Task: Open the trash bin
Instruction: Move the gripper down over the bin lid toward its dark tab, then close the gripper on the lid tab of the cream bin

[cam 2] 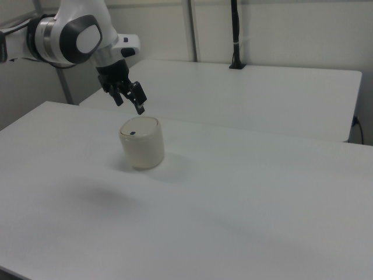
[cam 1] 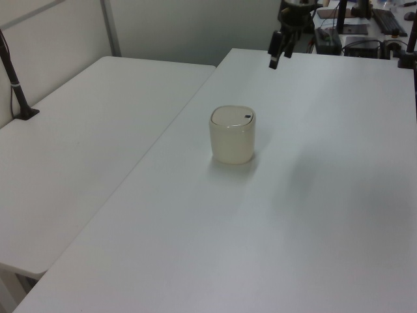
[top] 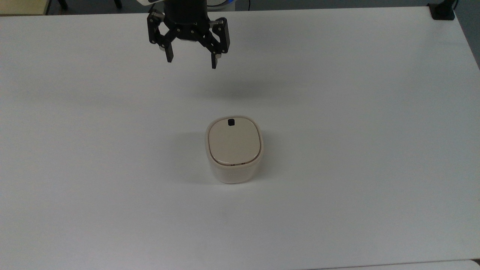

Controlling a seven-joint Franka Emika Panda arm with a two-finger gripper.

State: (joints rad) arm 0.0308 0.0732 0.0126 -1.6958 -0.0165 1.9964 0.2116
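Note:
The trash bin (top: pixel 234 149) stands near the middle of the white table (top: pixel 356 112), cream-white with a flat beige lid that lies shut. A small black button (top: pixel 231 122) sits at the lid's far edge in the top view. The same bin (cam 1: pixel 232 135) (cam 2: pixel 141 143) stands upright in the left view and the right view. My gripper (top: pixel 192 63) hangs open in the air beyond the bin, above and a little to the top view's left of the button, holding nothing. It also appears as the gripper (cam 1: pixel 279 57) (cam 2: pixel 130 105), clear of the lid.
A black clamp (top: pixel 442 11) sits at the table's far right corner in the top view. A second white table (cam 1: pixel 85 143) adjoins on the left view's left, with a black post (cam 1: pixel 16 85) clamped at its edge. A desk with equipment (cam 1: pixel 365 26) stands behind.

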